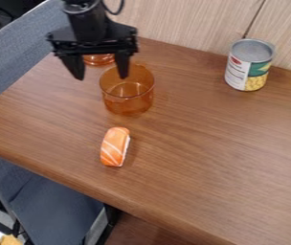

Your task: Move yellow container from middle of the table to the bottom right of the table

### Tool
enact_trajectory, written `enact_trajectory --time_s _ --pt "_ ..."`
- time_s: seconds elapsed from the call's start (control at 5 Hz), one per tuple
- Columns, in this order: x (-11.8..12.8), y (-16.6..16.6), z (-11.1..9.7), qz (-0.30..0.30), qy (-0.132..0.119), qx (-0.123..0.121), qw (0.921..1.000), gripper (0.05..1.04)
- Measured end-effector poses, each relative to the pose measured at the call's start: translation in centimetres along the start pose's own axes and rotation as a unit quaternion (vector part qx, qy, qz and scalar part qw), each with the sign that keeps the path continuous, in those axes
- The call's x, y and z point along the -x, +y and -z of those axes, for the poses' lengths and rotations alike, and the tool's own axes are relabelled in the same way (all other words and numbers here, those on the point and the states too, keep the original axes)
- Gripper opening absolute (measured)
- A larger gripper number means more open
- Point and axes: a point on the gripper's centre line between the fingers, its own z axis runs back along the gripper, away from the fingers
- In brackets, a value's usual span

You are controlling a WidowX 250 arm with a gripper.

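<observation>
The transparent orange-yellow round container (128, 95) stands upright on the brown wood-grain table (206, 158), towards eleven o'clock from the view's centre. The black two-finger gripper (99, 72) hangs at the container's eleven o'clock side, fingers (123, 71) spread wide with nothing between them that I can make out as held. So the move looks undone: grasp, carry and release all remain, and the goal lies towards four or five o'clock.

The straight path that way should pass between the metal food can (249, 65), near the container's two-to-three o'clock, and the orange-and-white toy sushi piece (115, 147), near its six o'clock. That gap seems generous if the carry doesn't swing wide. Another orange transparent piece (99, 59) sits close at eleven o'clock, so the grasp probably wants care there. The rounded front edge (103, 195) slants from nine o'clock down towards five, closing in near the goal; setting down well inside it seems wise.
</observation>
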Motion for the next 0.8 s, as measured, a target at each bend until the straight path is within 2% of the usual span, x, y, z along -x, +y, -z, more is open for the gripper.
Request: enact_trajectory --time_s 0.2,0.4,0.8 --pt "-1.0 1.1 1.8 -0.083 0.018 -0.039 0.9957 1.001" --pt "-2.2 1.7 3.7 -0.13 0.023 -0.068 0.989 1.001" --pt "-2.6 1.0 7.2 -0.129 0.048 -0.121 0.983 1.001"
